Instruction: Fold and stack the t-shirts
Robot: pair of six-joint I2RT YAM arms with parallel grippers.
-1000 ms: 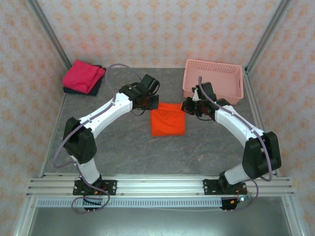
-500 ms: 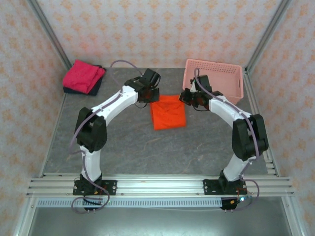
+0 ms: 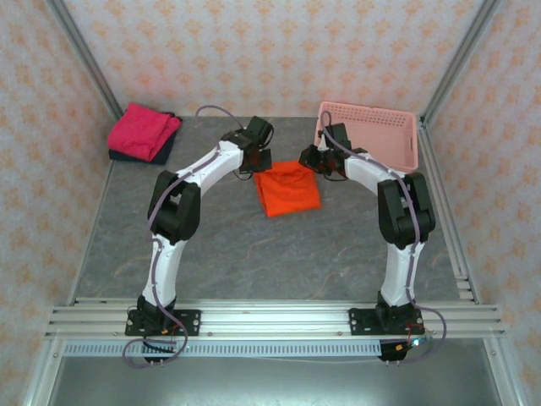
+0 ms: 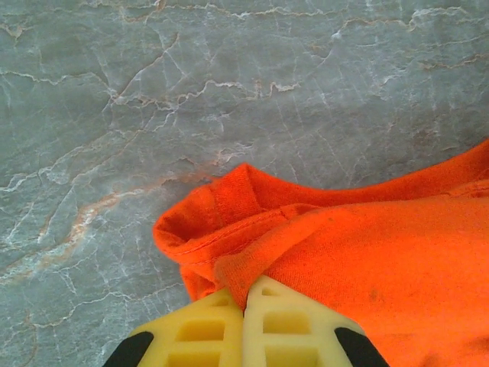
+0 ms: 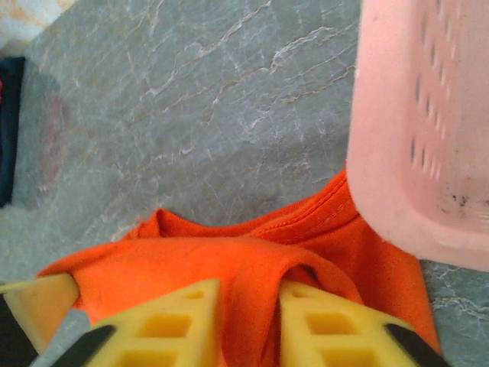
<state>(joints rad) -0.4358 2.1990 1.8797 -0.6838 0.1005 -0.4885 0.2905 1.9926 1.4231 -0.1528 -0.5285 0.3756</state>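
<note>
Over the past second both arms have stretched forward and dragged the orange shirt [image 3: 289,189] away from their bases, toward the back of the bench [image 3: 254,254]. It now lies as a compact folded rectangle, with its long axis running roughly near to far and a little askew. Its far right corner sits against the basket [image 5: 420,153].

The shirt trails from both sets of jaws back toward the bases, since each pair has held one far corner. The pink shirt [image 3: 145,127] rests on the navy shirt [image 3: 162,152] in the far left corner, well apart from the orange one. That stack lies to the left of the load, and the left arm [image 3: 207,165] is the nearer to it. The next move is probably to let go of the orange shirt where it lies.

The left jaws are pressed almost together, pinching a thin hemmed fold of the orange cloth. The right jaws are opening around a thicker bunched ridge of the same shirt, so cloth fills the gap between them. Neither pair touches the bench, as far as can be told.
</note>
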